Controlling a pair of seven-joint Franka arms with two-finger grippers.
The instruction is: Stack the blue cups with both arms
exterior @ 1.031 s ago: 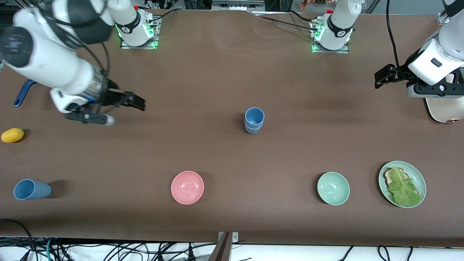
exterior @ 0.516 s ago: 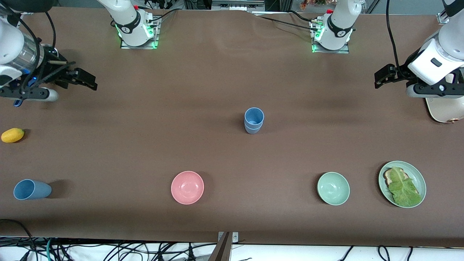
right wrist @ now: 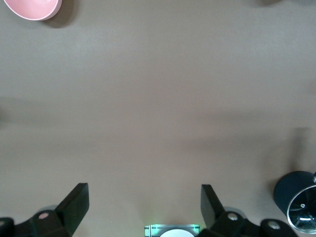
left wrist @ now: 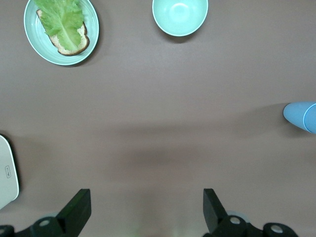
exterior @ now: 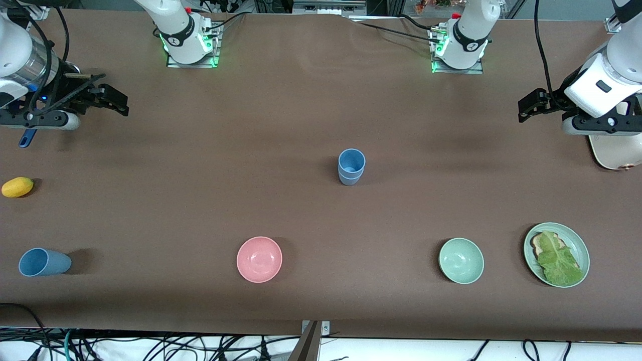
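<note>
Two blue cups [exterior: 351, 166] stand nested, upright, mid-table; they also show at the edge of the left wrist view [left wrist: 302, 116]. A third blue cup [exterior: 42, 262] lies on its side at the right arm's end, near the front camera. My right gripper [exterior: 116, 102] is open and empty above the table at the right arm's end; its jaws stand wide apart in the right wrist view [right wrist: 144, 195]. My left gripper [exterior: 524, 109] is open and empty at the left arm's end, where the arm waits; it also shows in the left wrist view [left wrist: 146, 197].
A pink bowl [exterior: 259, 259], a pale green bowl [exterior: 461, 260] and a green plate [exterior: 581, 245] with toast and lettuce sit near the front camera. A yellow fruit [exterior: 17, 186] and a blue-handled scoop [exterior: 27, 138] lie at the right arm's end. A cream object [exterior: 614, 150] lies under the left arm.
My right arm has drawn back from the table's middle to its own end, gripper open and empty. The left arm and the cups have not moved.
</note>
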